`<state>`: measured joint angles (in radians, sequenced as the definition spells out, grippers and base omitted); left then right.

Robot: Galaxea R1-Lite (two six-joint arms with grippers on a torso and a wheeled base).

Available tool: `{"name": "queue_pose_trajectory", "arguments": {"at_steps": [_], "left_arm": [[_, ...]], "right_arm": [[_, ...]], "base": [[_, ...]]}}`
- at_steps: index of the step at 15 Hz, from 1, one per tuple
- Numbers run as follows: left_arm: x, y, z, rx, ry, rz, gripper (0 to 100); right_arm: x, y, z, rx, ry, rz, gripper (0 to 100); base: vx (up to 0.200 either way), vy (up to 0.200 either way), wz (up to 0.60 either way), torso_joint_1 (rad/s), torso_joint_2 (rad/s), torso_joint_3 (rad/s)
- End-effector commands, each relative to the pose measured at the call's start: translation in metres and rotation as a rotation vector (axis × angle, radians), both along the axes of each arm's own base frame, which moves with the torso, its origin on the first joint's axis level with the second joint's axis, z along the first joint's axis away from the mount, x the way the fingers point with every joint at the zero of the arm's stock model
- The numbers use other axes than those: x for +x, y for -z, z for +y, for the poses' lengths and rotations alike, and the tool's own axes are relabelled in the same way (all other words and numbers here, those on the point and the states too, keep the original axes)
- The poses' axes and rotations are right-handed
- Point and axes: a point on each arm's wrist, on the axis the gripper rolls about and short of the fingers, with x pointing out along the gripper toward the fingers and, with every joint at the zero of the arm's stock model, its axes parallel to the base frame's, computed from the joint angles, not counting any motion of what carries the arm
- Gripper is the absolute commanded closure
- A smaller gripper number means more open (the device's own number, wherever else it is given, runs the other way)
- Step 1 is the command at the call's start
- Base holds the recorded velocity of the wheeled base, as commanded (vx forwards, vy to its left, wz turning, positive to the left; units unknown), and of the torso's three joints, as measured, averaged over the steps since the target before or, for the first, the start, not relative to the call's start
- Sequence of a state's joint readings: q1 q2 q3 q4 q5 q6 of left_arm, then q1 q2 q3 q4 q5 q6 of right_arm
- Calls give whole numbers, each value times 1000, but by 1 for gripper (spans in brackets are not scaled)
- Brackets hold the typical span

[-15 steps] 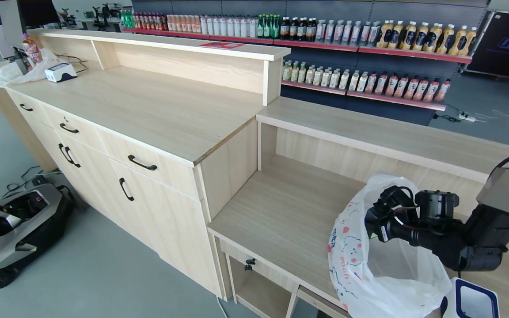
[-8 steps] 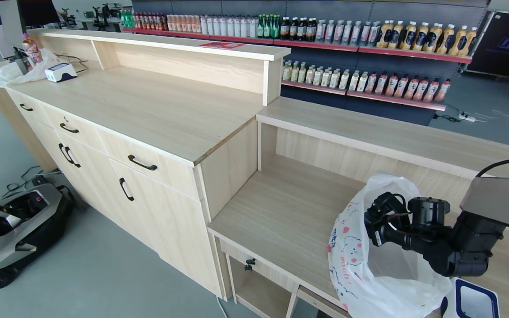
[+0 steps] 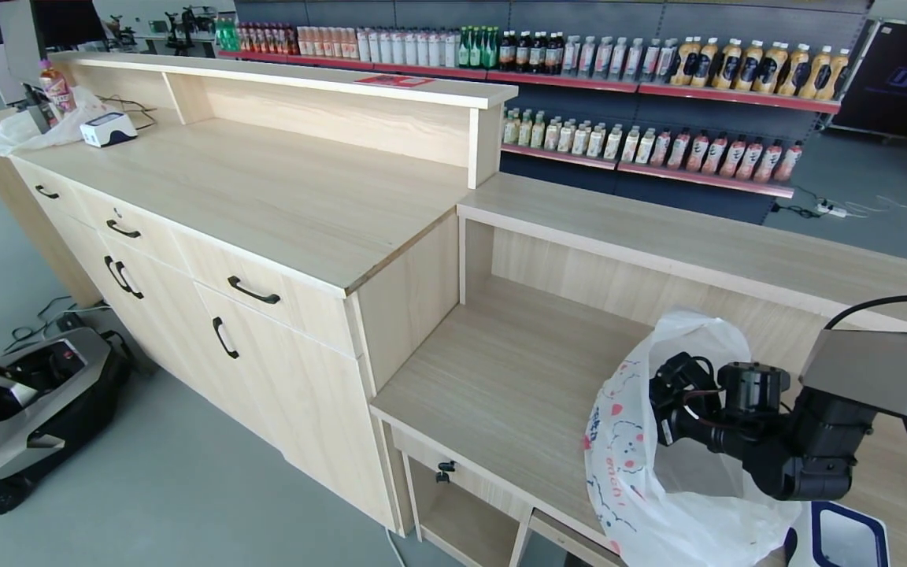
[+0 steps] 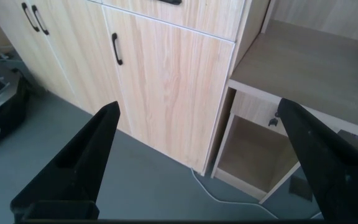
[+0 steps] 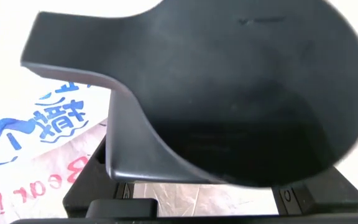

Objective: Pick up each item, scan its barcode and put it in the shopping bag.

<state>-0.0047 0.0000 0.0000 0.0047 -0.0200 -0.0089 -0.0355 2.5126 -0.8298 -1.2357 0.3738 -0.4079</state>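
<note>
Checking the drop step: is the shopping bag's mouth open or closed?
Open: the shopping bag has its rim spread wide, and the right gripper sits at its mouth.

We note print on the shopping bag [image 3: 619, 472]: pink lettering and blue script, both seen closer in the right wrist view. We do not transcribe either. The bottles [image 3: 627, 142] on the shelves [image 3: 705, 179] carry labels too small to read. A red sheet [image 3: 396, 79] on the upper ledge [image 3: 296, 77] has unreadable print. A dark panel [image 3: 898, 75] at far right bears a pale logo.
</note>
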Motion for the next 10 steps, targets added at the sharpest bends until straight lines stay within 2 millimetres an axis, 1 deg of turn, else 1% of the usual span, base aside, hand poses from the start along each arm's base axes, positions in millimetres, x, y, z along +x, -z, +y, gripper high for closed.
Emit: {"name": "queue_pose_trajectory", "arguments": {"at_steps": [1,4,5,6,7,10], "left_arm": [[0,0,0,0,0,1,0],[0,0,0,0,0,1,0],[0,0,0,0,0,0,0],[0,0,0,0,0,0,0],[0,0,0,0,0,1,0],[0,0,0,0,0,1,0]], "right_arm": [[2,8,0,0,-1,10,100],[2,10,0,1,-2,12,100],[1,9,0,4,-4,15,0],[-1,5,1,16,-24,11,0],[-3,-5,1,27,-44,-2,0],[-17,-49,2,33,-65,-45,0]], "base": [[0,0,0,0,0,0],[0,0,0,0,0,0],[0,0,0,0,0,0],[0,0,0,0,0,0],[0,0,0,0,0,0],[0,0,0,0,0,0]]}}
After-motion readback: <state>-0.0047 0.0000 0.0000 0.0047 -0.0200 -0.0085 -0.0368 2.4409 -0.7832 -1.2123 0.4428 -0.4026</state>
